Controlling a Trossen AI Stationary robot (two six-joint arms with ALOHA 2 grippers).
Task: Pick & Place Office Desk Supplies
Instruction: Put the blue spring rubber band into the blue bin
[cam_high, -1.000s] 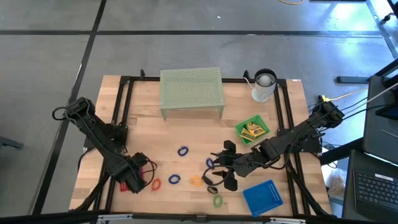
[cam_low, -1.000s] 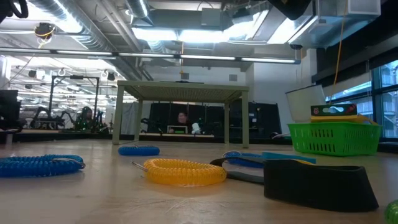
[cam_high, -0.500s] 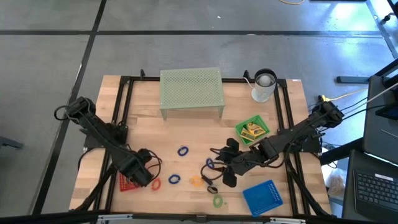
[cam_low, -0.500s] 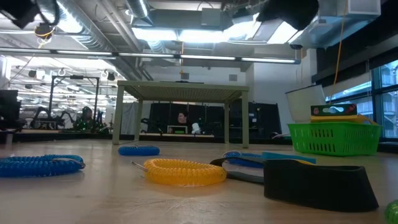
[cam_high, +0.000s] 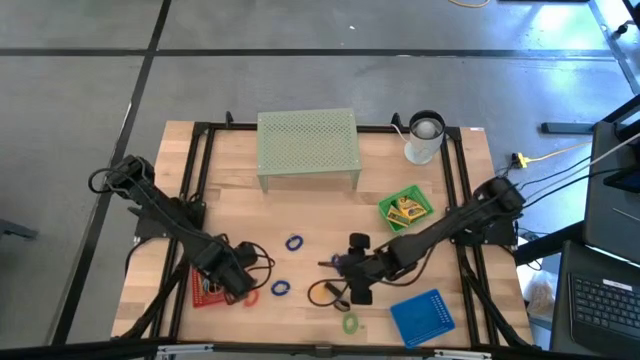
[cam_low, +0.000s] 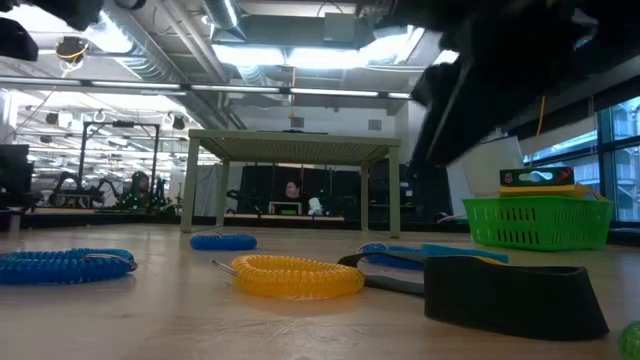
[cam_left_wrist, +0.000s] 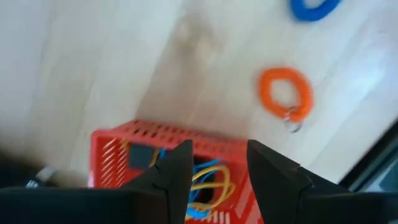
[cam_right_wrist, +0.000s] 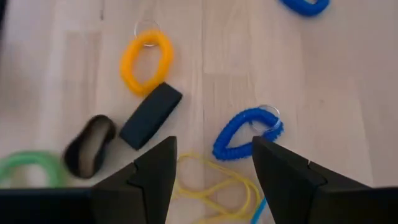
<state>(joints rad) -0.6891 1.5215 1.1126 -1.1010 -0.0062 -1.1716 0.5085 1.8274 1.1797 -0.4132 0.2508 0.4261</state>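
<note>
Your left gripper (cam_left_wrist: 214, 163) hung open and empty over the red tray (cam_left_wrist: 112, 149), already holding cords. Your right gripper (cam_right_wrist: 214, 163), half open, hovered above a blue ring (cam_right_wrist: 245, 134); several rings remained loose.

A riser (cam_high: 307, 143) is standing at the upper middle of the bench (cam_high: 230, 205), a cup (cam_high: 424, 138) to its right. Below the cup a basket (cam_high: 405, 209) is sitting, and a tray (cam_high: 421, 317) is lying at lower right. Coils (cam_high: 293, 243) are lying scattered across the lower middle. A crate (cam_high: 206, 291) is sitting at lower left.
</note>
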